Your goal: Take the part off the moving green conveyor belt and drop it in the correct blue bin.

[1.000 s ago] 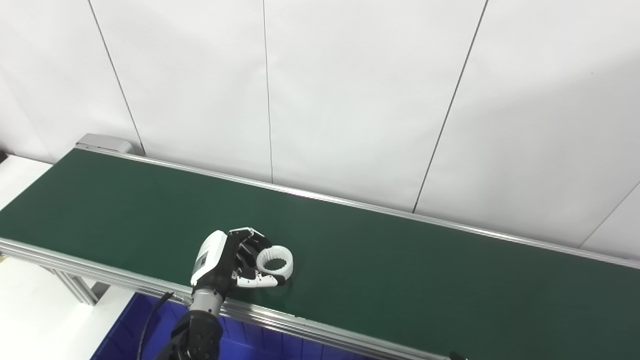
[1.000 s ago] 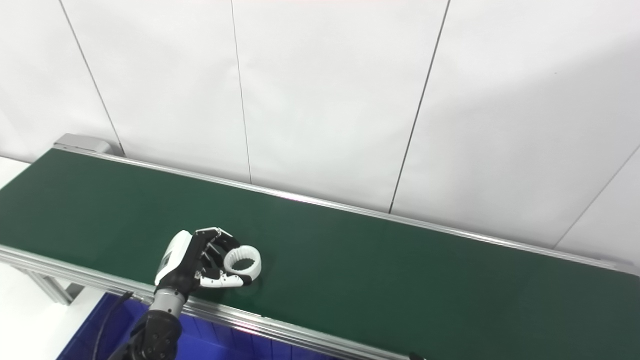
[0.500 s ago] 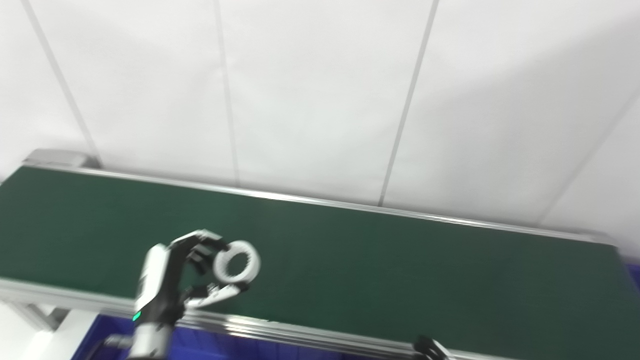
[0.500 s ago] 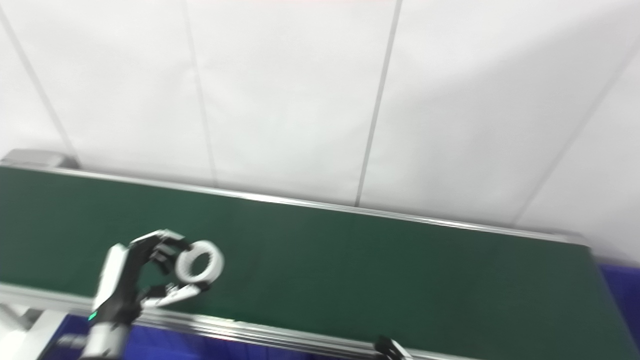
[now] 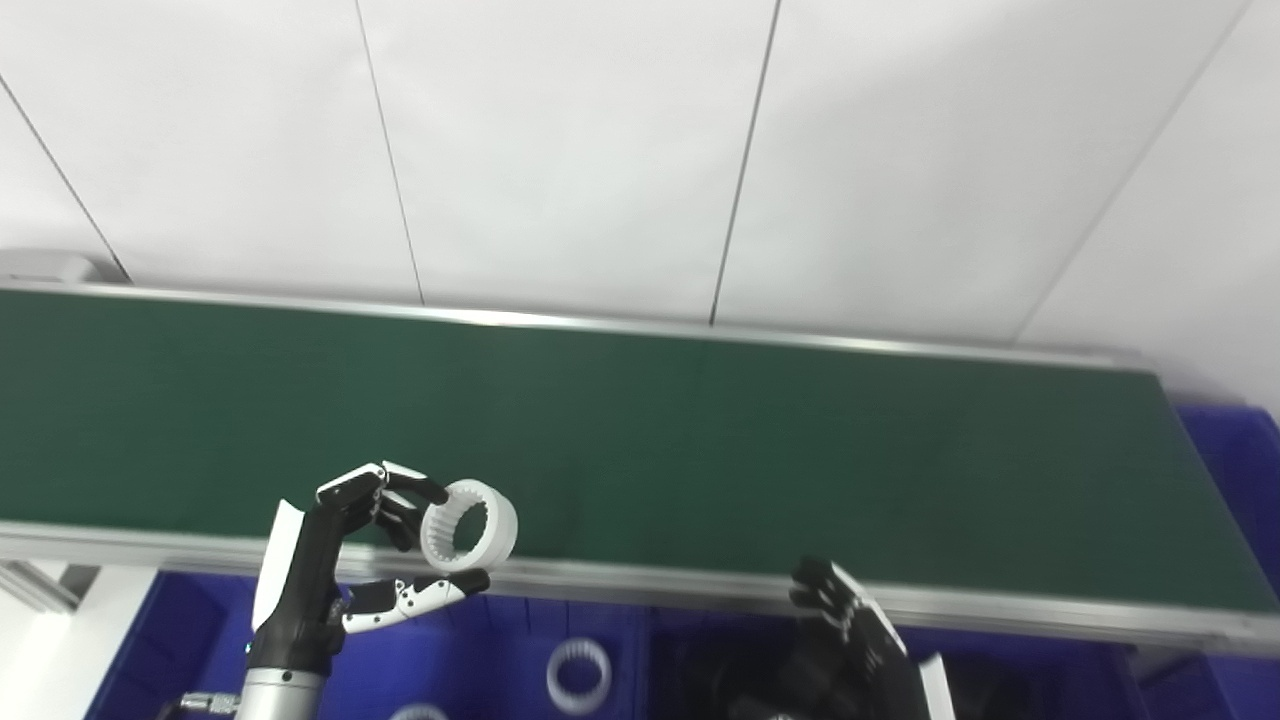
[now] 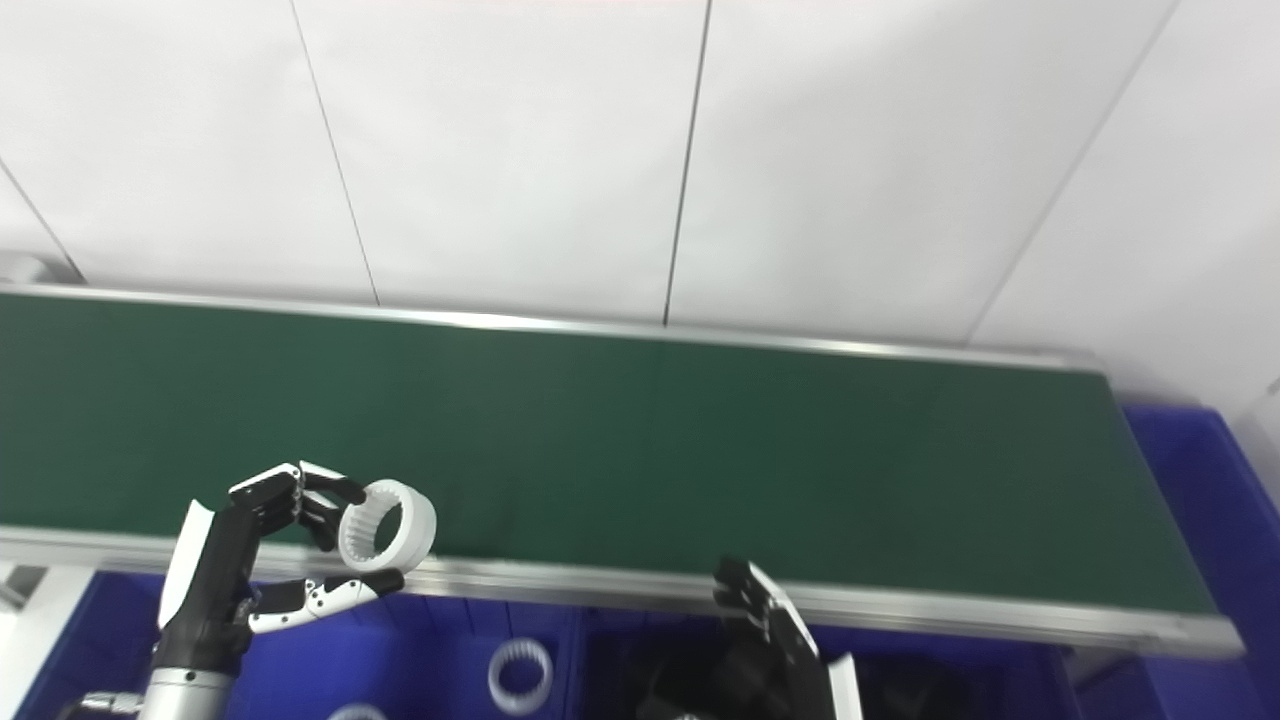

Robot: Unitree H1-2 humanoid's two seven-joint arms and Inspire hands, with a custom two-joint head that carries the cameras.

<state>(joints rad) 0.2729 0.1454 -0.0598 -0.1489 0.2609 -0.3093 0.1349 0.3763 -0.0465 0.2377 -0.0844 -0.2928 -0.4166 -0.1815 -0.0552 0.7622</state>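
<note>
My left hand (image 5: pixel 335 575) is shut on a white toothed ring (image 5: pixel 467 511), pinched between thumb and fingers and tilted on edge. It hangs above the near rail of the green conveyor belt (image 5: pixel 700 440), over the blue bin (image 5: pixel 500 655) below. My right hand (image 5: pixel 850 640) comes up at the bottom right of centre, below the belt rail, holding nothing, fingers loosely curled and apart. In the right eye view the ring (image 6: pixel 386 525) and left hand (image 6: pixel 235 585) sit at lower left.
Another white ring (image 5: pixel 579 675) lies in the blue bin under the belt, and part of a third (image 5: pixel 418 712) shows at the bottom edge. A further blue bin (image 5: pixel 1235 450) stands past the belt's right end. White wall panels rise behind the belt.
The camera has swung right and down, revealing the bins and right hand. My left hand has lifted the ring off the belt and drawn it back over the near rail.
</note>
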